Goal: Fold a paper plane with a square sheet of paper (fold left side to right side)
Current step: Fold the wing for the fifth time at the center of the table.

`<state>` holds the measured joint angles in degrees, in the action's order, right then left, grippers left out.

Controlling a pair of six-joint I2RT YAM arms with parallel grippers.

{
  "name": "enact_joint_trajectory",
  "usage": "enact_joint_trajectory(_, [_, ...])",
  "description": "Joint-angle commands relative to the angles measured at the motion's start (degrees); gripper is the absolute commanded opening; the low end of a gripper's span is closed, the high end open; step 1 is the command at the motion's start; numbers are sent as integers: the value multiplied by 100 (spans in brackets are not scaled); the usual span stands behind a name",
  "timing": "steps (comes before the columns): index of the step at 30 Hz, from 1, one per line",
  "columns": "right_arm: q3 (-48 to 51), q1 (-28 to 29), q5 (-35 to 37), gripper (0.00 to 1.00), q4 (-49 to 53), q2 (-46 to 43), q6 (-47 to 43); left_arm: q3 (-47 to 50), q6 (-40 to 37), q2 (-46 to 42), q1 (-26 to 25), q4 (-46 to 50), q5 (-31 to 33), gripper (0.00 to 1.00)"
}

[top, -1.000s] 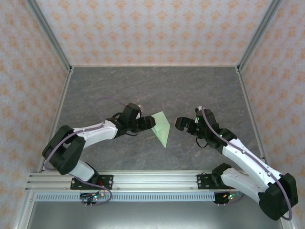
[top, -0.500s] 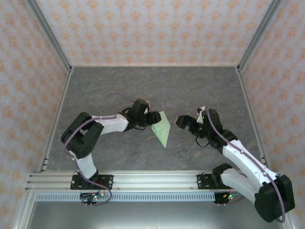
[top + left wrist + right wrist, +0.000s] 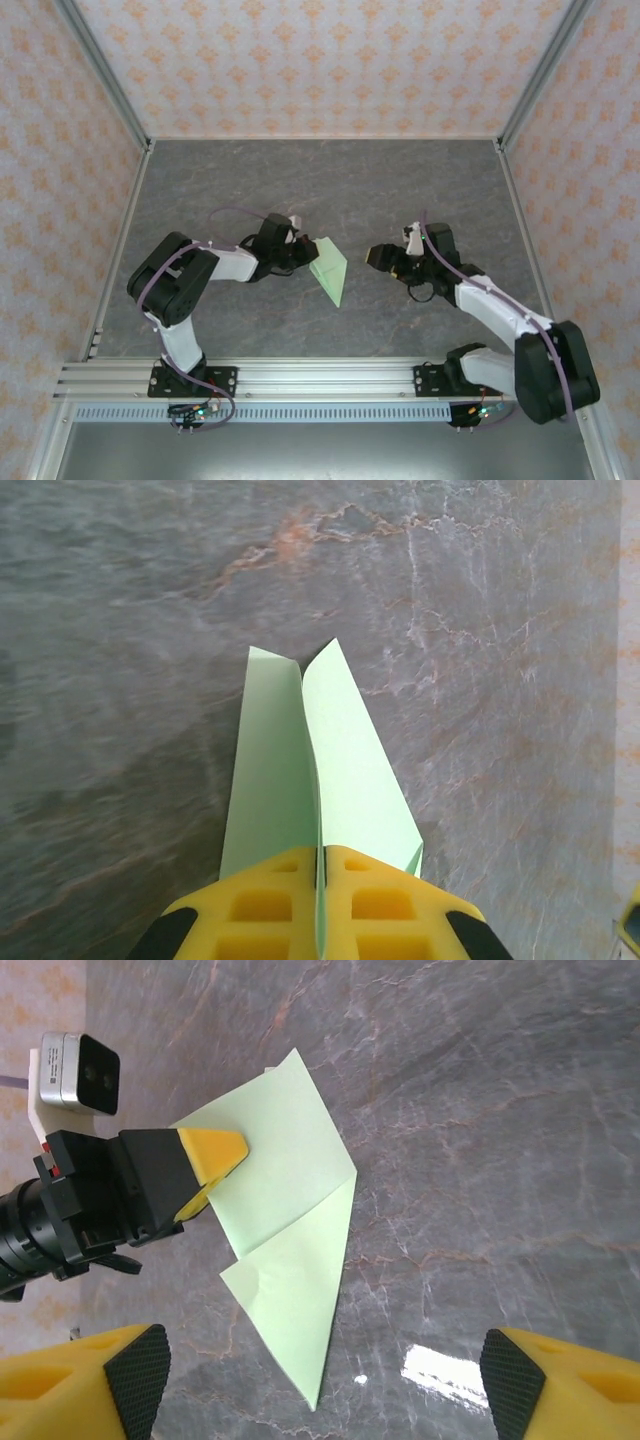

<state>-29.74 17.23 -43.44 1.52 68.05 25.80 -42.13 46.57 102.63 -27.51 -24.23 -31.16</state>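
- Starting at the near edge: both arm bases sit on a metal rail (image 3: 320, 378). The left arm (image 3: 170, 280) is bent up tight at the elbow, and the right arm (image 3: 490, 305) holds its claw higher over the desk (image 3: 330, 180).
- Left claw (image 3: 306, 255) is clamped shut on the paper (image 3: 330, 272), roughly mid-desk. Its own wrist view shows the two yellow fingers (image 3: 270, 910) pressed together, with a thin green edge pinched in the seam between them.
- From that same view the paper (image 3: 270, 780) fans out ahead of the fingers as two flaps that meet along a centre crease and split into a small V at the far end.
- Right claw (image 3: 376, 257) is wide open with nothing in it. It's aimed at the paper from the other side, near it but not touching.
- The right wrist view has its fingers (image 3: 90, 1380) down in the bottom corners, well apart, and the paper (image 3: 280, 1150) out in front between them.
- That view shows the shape best. It's pale green, wide at the end the left claw (image 3: 210, 1155) grips, with a folded layer crossing it diagonally, narrowing to a sharp point at the near end.
- Can't tell if that point rests on the desk or hangs just above it.
- There's a small grey camera (image 3: 80, 1070) mounted on the left wrist, right behind the claw.
- Further back it's grey marbled desk, then the patterned walls (image 3: 300, 60).
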Motion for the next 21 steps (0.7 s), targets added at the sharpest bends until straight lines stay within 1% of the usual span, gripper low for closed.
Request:
enact_joint_trajectory(1, [-411,80,-770,82,-791,648,-482,151,-403,-420,61,-659,-656,0])
enact_joint_trajectory(4, [-672,210,-981,81,-1139,1261,-539,281,-664,-687,83,-693,-1019,0])
enact_joint_trajectory(8, [-629,221,-1050,81,-2157,1742,-441,571,-828,-1164,149,-892,-1375,0])
enact_joint_trajectory(11, [-784,230,-1431,81,-2615,2160,-349,678,-1085,-1536,150,-674,-1551,0])
enact_joint_trajectory(16, [-771,249,-2292,79,-4023,2717,186,793,-1176,-1944,154,-521,-1743,0])
enact_joint_trajectory(19, [-740,297,-2497,78,-4396,2862,363,810,-1227,-2078,155,-411,-1753,0])
enact_joint_trajectory(21, [-744,354,-2577,73,-4416,2897,378,803,-1233,-2115,154,-388,-1745,0])
